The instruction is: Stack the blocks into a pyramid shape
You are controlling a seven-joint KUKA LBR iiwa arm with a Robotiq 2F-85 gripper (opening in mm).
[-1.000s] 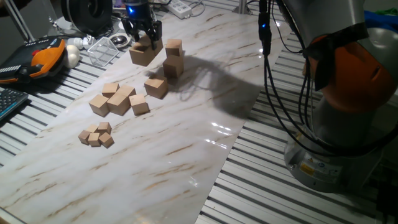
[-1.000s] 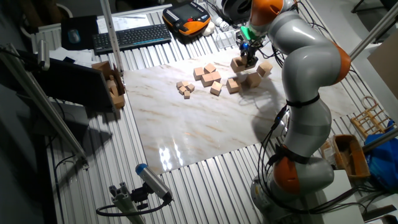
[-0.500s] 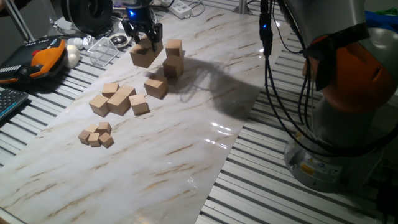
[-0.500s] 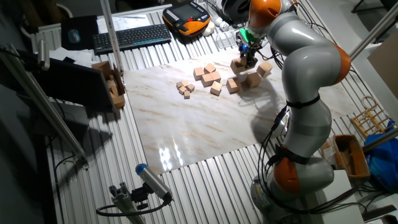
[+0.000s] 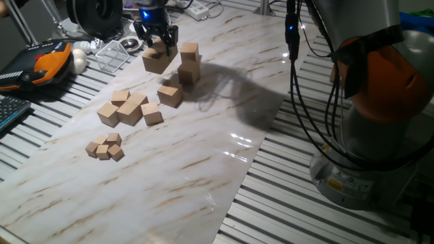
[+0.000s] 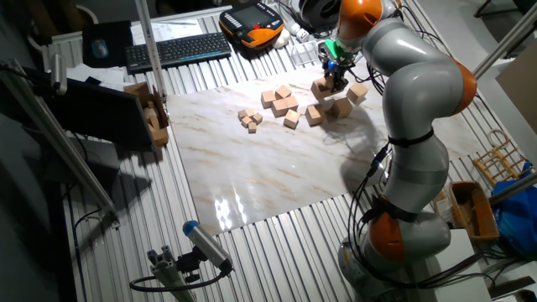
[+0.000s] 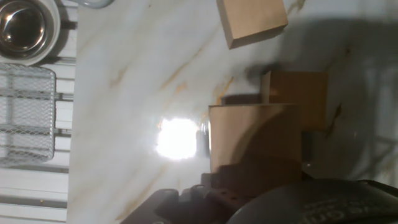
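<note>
Marble-patterned board (image 5: 203, 169), nearest edge bare. Going back along it:

- Tiny cubes (image 5: 105, 146), a small cluster, not for stacking
- Medium cubes (image 5: 125, 108), a loose group behind them, one slightly apart at (image 5: 152, 114)
- Single large block (image 5: 170, 94), flat on the board, free
- Two separate blocks, one behind the other, both on the board, near the far end
- Held block (image 5: 157, 59), clamped in the claw (image 5: 156, 42) and lifted clear of the board, level; claw closed on its upper part
- Wire basket (image 7: 26, 112) and metal bowl (image 7: 22, 22), off the board at the far side

Key relation: the held block hangs just beside these two blocks, on the basket side, close but apart. In the hand view one of them shows just past the held block's edge, the other lies apart. Judgement: a pyramid base needs the held block set down touching the nearer of the two, so the move is down and slightly toward that block
</note>
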